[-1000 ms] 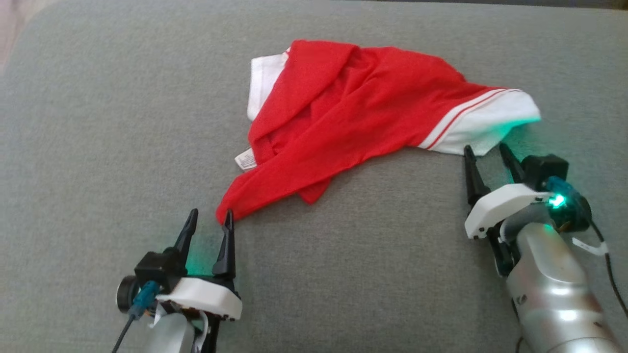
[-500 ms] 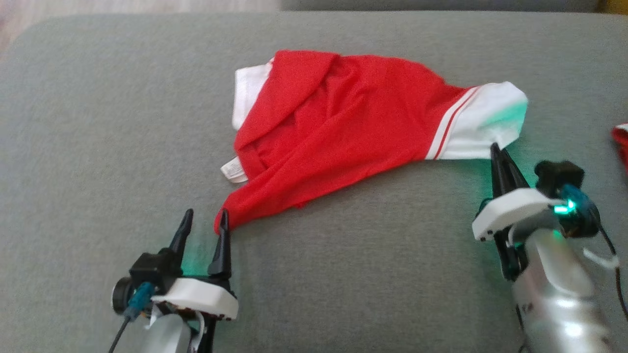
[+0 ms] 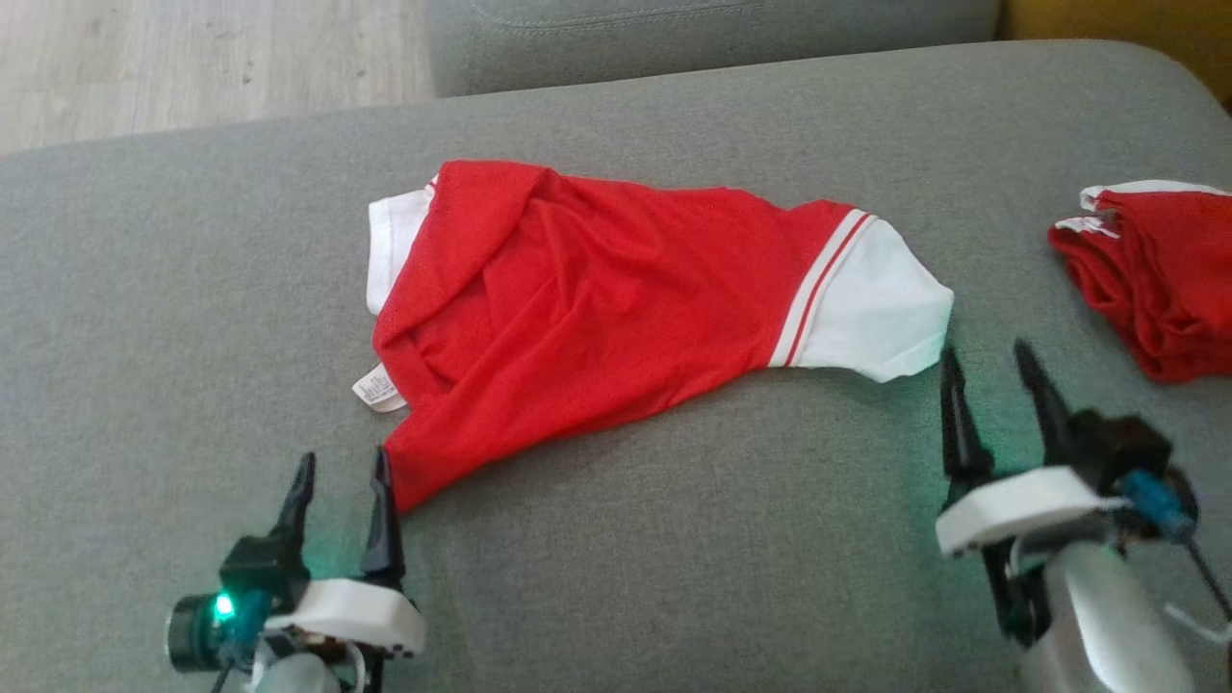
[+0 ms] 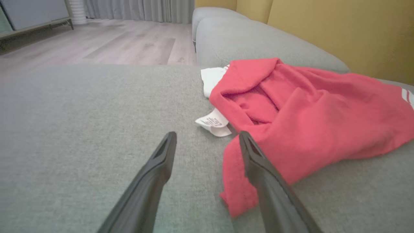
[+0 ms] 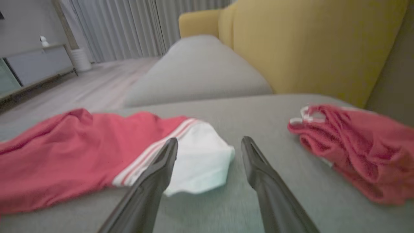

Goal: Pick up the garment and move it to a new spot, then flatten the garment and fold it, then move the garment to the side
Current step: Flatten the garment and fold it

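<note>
Jaws of both grippers stand spread and empty at the cushion's near side. Our left gripper sits just beside the garment's lowest red corner, and our right gripper just short of its white sleeve. The garment lies crumpled across the cushion's middle. We judge it light, limp mesh that sags and slides, so we would pinch that corner and the sleeve hem. A smaller red cloth sits toward the cushion's far right.

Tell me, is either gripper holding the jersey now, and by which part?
Nothing is held. The left gripper stands open beside the lower red corner of the garment; the right gripper stands open just short of its white sleeve.
</note>
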Controlling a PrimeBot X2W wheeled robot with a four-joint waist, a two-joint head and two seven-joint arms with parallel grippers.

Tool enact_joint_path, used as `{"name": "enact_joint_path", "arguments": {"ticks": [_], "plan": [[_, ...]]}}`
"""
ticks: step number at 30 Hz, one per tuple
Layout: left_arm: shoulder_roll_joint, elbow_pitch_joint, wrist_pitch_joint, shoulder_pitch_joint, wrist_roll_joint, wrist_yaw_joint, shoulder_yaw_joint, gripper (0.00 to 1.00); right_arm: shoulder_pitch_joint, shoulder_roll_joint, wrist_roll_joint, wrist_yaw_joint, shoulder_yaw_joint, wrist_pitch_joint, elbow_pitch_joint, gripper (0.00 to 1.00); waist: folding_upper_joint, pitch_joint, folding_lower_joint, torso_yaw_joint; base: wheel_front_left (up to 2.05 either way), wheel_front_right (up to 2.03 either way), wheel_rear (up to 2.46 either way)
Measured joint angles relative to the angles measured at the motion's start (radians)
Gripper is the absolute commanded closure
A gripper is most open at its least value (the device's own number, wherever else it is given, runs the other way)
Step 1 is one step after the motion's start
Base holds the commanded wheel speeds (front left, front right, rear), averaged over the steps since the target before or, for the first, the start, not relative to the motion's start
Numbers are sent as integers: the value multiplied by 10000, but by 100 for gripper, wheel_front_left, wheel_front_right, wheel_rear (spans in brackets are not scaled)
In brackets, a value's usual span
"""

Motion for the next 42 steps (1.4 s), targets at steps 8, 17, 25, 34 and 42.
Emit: {"name": "enact_joint_path", "arguments": {"ticks": [8, 17, 25, 34, 42], "plan": [[2, -665, 0, 92, 397, 245, 426, 0, -328, 6, 63, 0, 217, 0, -1505, 0, 0, -197, 0, 89, 0, 0, 0], [6, -627, 0, 616, -8, -44, 109, 0, -286, 12, 282, 0, 460, 0, -905, 0, 0, -397, 0, 241, 0, 0, 0], [2, 230, 0, 609, -894, -667, -775, 0, -285, 12, 383, 0, 464, 0, -711, 0, 0, -236, 1, 178, 0, 0, 0], [10, 869, 0, 48, -1009, -830, -899, 0, -290, 12, 383, 0, 491, 0, -696, 0, 0, 177, 2, -28, 0, 0, 0], [12, 989, 0, -115, -965, -1009, -932, 71, -315, 12, 485, 0, 431, 0, -675, 0, 0, 376, 2, -39, 0, 0, 0]]}}
